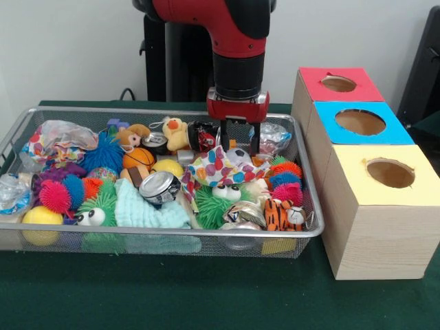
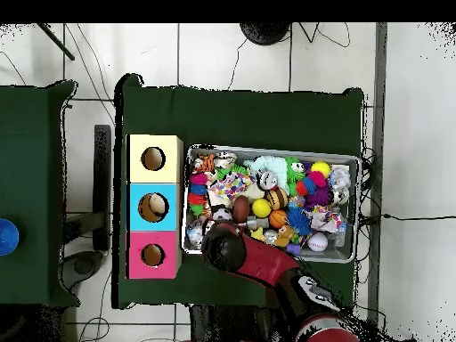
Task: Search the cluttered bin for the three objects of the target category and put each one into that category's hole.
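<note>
Bin: the cluttered bin (image 1: 165,232) sits on the green table (image 1: 172,295), left of the boxes in the front view; its long axis runs across that picture, side to side, long rim toward the camera.
Bin, left end: a yellow ball (image 1: 41,218) against the front mesh, a pink spiky ball (image 1: 54,196) just above it, a crumpled patterned bag (image 1: 58,139) at the far corner.
Bin, middle: a crushed silver can (image 1: 160,187) lies tilted beside a mint knitted cloth (image 1: 148,210); a small basketball (image 1: 138,158) and a yellow duck toy (image 1: 176,133) lie further back.
Bin, right part: a polka-dot cloth (image 1: 218,168), a green spiky toy with eyes (image 1: 218,203), a tiger toy (image 1: 282,214).
Gripper: the gripper (image 1: 238,142) hangs over the bin's far right part, fingers spread wide with nothing between them.
Boxes: yellow box (image 1: 385,206) nearest, blue box (image 1: 357,124) behind it, red box (image 1: 337,86) farthest, each with a round hole on top.
</note>
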`<state>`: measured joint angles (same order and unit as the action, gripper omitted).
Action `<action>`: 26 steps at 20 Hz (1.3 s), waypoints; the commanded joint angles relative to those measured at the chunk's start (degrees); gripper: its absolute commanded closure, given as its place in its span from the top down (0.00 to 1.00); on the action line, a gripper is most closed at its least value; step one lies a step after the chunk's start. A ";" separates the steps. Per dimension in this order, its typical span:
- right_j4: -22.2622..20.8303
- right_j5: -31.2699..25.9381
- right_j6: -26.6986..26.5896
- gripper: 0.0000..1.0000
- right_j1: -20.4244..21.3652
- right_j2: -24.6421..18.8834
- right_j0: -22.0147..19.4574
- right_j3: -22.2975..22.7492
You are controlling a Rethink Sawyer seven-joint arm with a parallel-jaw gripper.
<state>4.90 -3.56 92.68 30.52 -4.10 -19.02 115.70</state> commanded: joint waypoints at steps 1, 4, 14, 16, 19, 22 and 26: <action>-0.26 -10.27 5.36 1.00 -3.20 -11.56 -2.11 1.24; -0.16 -12.36 5.12 1.00 -2.17 -12.42 -2.95 2.08; 0.71 -14.63 5.74 1.00 -3.15 -15.54 -5.21 3.02; 0.74 -14.55 5.90 1.00 -3.66 -15.98 -5.40 2.93; 0.88 -14.45 6.09 1.00 -4.09 -16.82 -5.81 3.19; 1.05 -14.99 6.20 1.00 -4.26 -17.39 -6.08 3.14; 1.55 -16.51 6.66 1.00 -3.56 -17.95 -6.29 3.83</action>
<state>4.92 -10.64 92.70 30.23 -14.64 -24.72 116.20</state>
